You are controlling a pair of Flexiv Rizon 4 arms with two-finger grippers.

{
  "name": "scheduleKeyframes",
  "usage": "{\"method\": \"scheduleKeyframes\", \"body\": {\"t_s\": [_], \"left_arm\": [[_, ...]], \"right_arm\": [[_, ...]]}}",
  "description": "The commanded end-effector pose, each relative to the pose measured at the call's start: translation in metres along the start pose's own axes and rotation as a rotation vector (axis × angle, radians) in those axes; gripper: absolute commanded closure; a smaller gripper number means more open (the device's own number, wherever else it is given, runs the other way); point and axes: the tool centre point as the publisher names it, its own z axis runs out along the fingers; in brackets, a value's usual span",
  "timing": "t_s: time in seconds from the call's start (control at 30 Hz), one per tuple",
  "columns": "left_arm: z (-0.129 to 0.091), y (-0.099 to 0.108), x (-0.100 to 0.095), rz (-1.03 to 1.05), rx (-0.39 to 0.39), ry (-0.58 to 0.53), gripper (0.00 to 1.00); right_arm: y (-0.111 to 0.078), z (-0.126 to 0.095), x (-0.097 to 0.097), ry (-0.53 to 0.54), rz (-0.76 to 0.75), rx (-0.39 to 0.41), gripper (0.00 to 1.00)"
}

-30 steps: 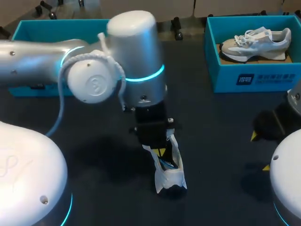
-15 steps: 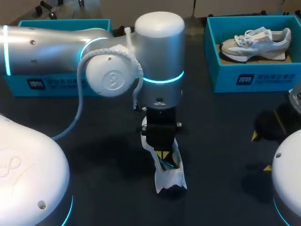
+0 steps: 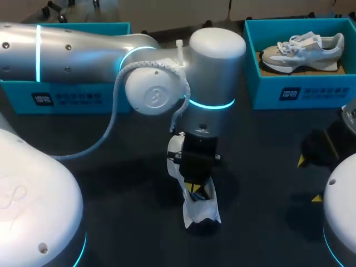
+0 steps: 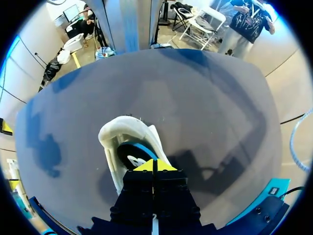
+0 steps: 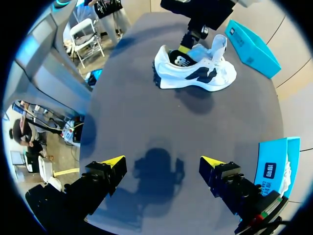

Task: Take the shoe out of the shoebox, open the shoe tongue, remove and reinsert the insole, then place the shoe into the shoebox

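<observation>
Your left fingers (image 4: 145,165) are staying pinched together inside the shoe (image 3: 201,210) while that wrist is swinging toward frame right, so you're probably pushing the insole (image 4: 130,154) back in; right fingers (image 5: 112,162) are waiting apart.

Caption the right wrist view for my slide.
Open right tool hovers above the table; ahead, the left tool dips into the opening of the white shoe, blue shoebox beyond.

A white shoe (image 3: 200,210) with dark side markings stands upright, well in front of two teal shoeboxes, its opening showing a black and blue inside. The right shoebox (image 3: 325,92) holds a second, grey-white shoe (image 3: 300,50). The left shoebox (image 3: 19,99) stands open.
</observation>
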Motion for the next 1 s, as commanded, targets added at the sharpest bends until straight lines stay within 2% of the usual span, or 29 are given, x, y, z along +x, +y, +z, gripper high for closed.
{"method": "scheduleKeyframes", "body": {"t_s": [0.03,0.63,0.83,1.0], "left_arm": [[0.006,0.001,0.000,-0.006,0.000,0.004,1.00],[0.039,0.005,0.001,-0.064,-0.009,0.017,1.00],[0.051,0.004,-0.002,-0.097,-0.035,-0.022,1.00],[0.051,0.007,-0.008,-0.160,-0.097,-0.109,1.00]], "right_arm": [[0.000,0.000,0.003,-0.005,0.000,0.001,0.00],[0.000,0.000,0.003,-0.005,0.000,0.001,0.00],[0.000,0.000,0.003,-0.005,0.000,0.001,0.00],[0.000,0.000,0.003,-0.005,0.000,0.001,0.00]]}}
